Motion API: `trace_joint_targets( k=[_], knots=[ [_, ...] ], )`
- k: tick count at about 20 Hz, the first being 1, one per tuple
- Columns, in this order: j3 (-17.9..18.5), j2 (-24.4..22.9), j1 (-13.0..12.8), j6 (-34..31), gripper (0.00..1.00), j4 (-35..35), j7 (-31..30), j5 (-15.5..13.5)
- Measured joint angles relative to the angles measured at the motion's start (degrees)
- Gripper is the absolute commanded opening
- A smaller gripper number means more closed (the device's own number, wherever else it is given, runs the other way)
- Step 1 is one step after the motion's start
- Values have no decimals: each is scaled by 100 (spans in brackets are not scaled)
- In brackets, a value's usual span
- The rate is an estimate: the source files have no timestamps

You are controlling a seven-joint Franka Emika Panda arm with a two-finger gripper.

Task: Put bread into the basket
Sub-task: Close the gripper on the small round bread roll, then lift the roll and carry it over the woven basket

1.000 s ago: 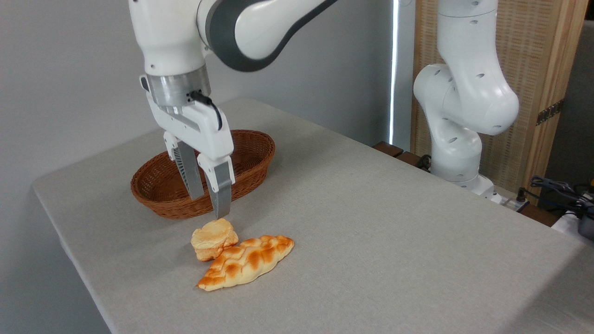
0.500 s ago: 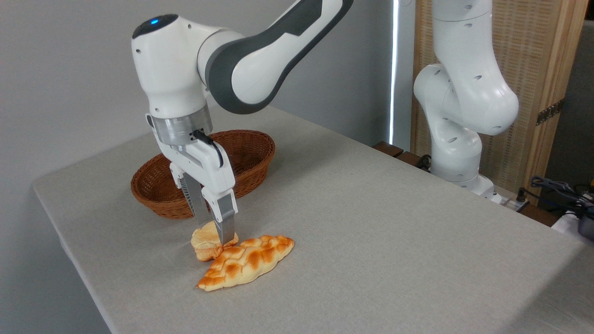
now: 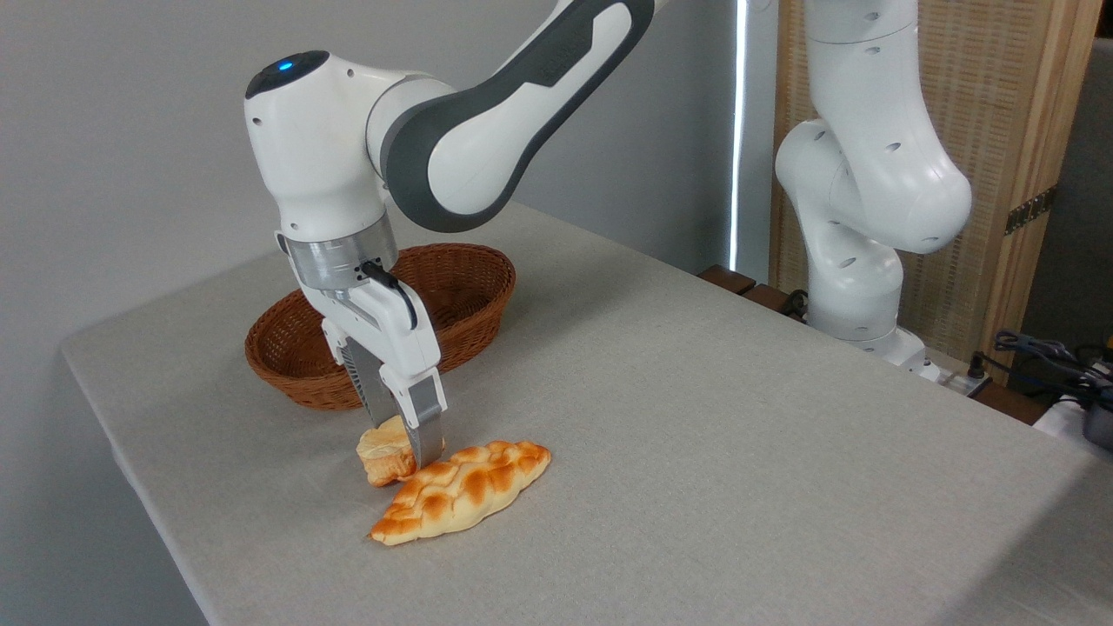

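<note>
The hand (image 3: 405, 439) points straight down over the near-left part of the counter (image 3: 696, 417), its two grey fingers (image 3: 425, 417) lowered around the bread (image 3: 383, 452). The fingers stand wide open with the bun between them: the front finger covers the bun's right side, and the rear finger comes down behind its top. Whether the pads are actually pressing into the crust cannot be told from this angle.

The bread, a small pale-golden bun with a lumpy layered side, sits on the counter cloth. Its right edge lies just beside, and seems to touch, the upper left end of a longer braided loaf (image 3: 465, 489), glazed orange-brown, which lies flat and runs diagonally towards the lower left.

Behind the hand, farther back and a little to the left, stands the oval wicker basket (image 3: 474, 317), brown with low woven sides, near the bun but apart from it. Nothing shows inside the part of the basket that is in view.

The white arm (image 3: 452, 130) rises from the hand and bends off to the right, where its base (image 3: 856, 287) stands beyond the counter's far edge.
</note>
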Motion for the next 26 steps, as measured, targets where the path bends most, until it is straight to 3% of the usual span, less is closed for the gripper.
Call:
trace_joint_targets(
  k=[4, 10, 26],
  knots=[
    [0, 3, -40, 0, 91, -2, 0, 0],
    [0, 3, -41, 3, 67, -2, 63, 0],
    [8, -1, -38, 7, 66, 2, 132, 0]
  ],
)
